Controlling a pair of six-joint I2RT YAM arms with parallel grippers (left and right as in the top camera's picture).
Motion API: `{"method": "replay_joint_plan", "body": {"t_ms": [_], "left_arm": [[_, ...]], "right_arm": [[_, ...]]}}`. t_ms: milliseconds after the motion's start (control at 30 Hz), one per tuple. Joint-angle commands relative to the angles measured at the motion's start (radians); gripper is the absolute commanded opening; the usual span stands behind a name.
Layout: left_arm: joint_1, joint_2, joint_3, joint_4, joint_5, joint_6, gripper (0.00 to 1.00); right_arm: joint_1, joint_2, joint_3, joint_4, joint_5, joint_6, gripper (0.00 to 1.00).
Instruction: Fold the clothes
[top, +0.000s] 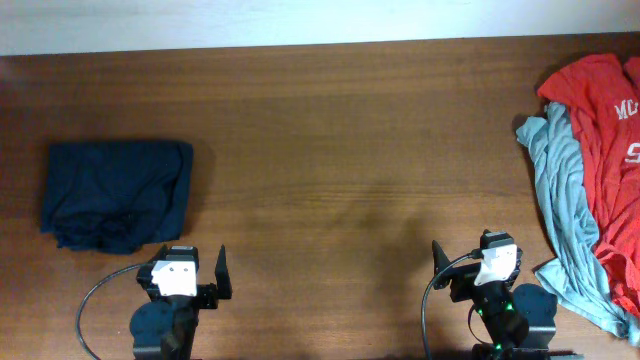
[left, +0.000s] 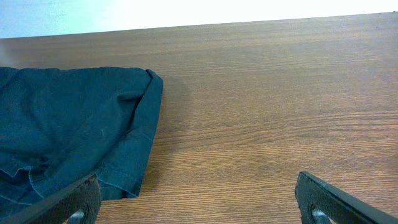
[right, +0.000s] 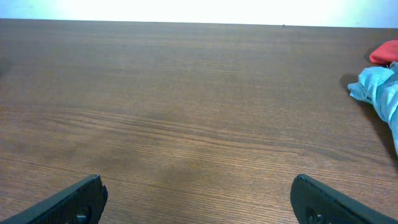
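A navy T-shirt (top: 115, 193) lies folded in a rough rectangle on the left of the table; in the left wrist view the same navy shirt (left: 68, 130) fills the left side. At the right edge an orange-red T-shirt (top: 605, 130) with white print lies crumpled over a grey-blue one (top: 565, 200). The right wrist view catches only corners of the grey-blue shirt (right: 382, 90) and the orange-red shirt (right: 385, 53). My left gripper (top: 186, 258) (left: 198, 186) stands open just in front of the navy shirt. My right gripper (top: 478, 250) (right: 198, 186) is open over bare wood, left of the pile.
The wooden table (top: 340, 150) runs back to a pale wall along its far edge. The two arm bases sit at the near edge. The clothes pile spills past the right border of the overhead view.
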Motion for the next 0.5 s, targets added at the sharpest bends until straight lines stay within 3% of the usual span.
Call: {"method": "replay_joint_plan", "body": {"t_ms": [0,467], "left_arm": [[-0.006,0.002,-0.003,-0.001,0.008,0.001,0.99],[-0.006,0.002,-0.003,0.047,0.071,0.0,0.99]], "right_arm": [[-0.008,-0.007,-0.007,0.001,-0.005,0.008,0.99],[-0.008,-0.007,-0.007,0.02,-0.016,0.008,0.99]]}}
